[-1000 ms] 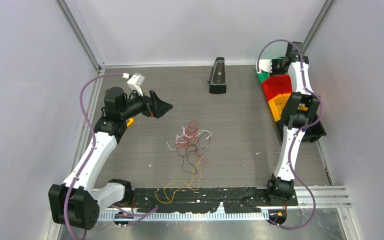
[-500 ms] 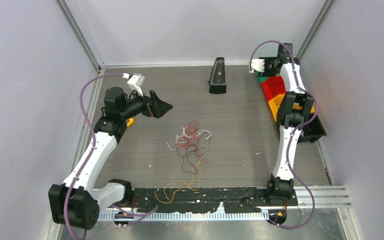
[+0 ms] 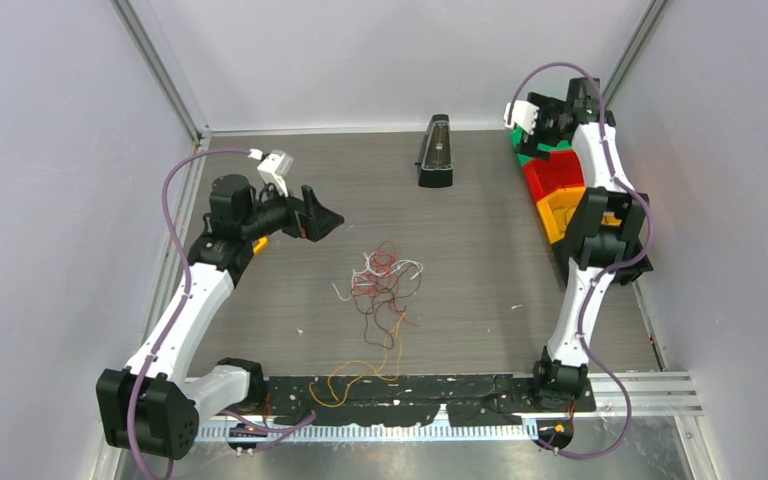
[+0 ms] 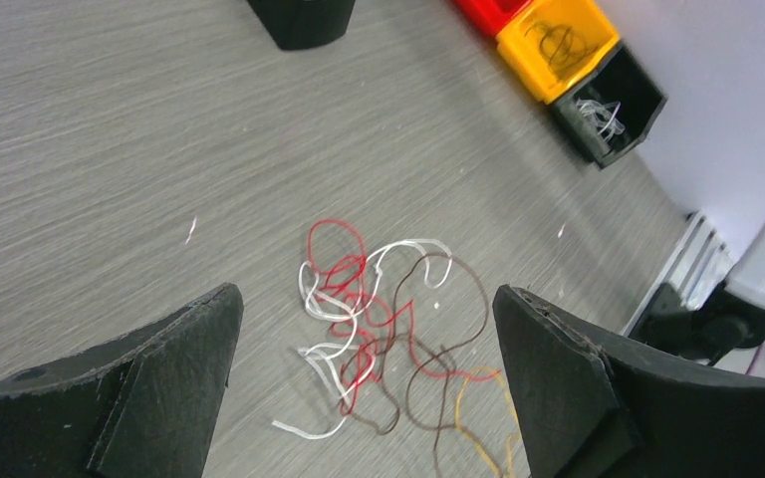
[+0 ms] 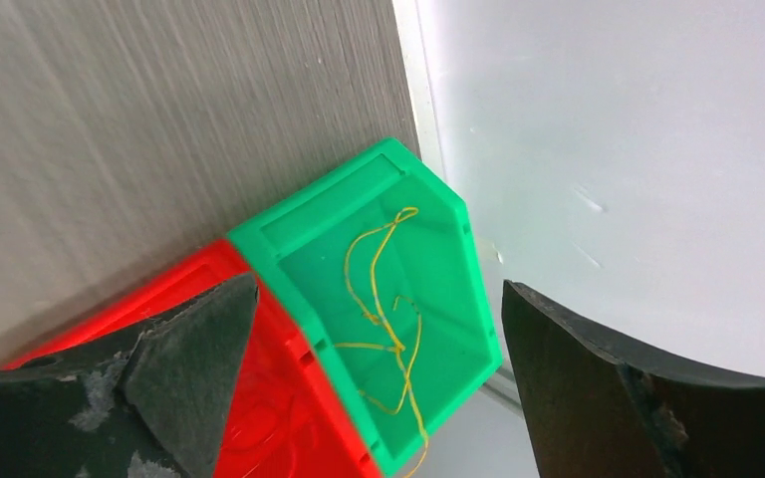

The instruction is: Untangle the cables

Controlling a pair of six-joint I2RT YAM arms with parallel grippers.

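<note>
While our left gripper (image 4: 367,299) and right gripper (image 5: 379,289) hang wide open, empty, we fear grabbing several wires (image 3: 382,283) together tightens the tangle.

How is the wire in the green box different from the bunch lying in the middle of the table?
The wires in the green box are all yellow; the bunch on the table mixes red, white, brown and orange. The green box holds only a few loose strands; the table bunch is many strands tangled together. Both are thin, curly wires.
</note>
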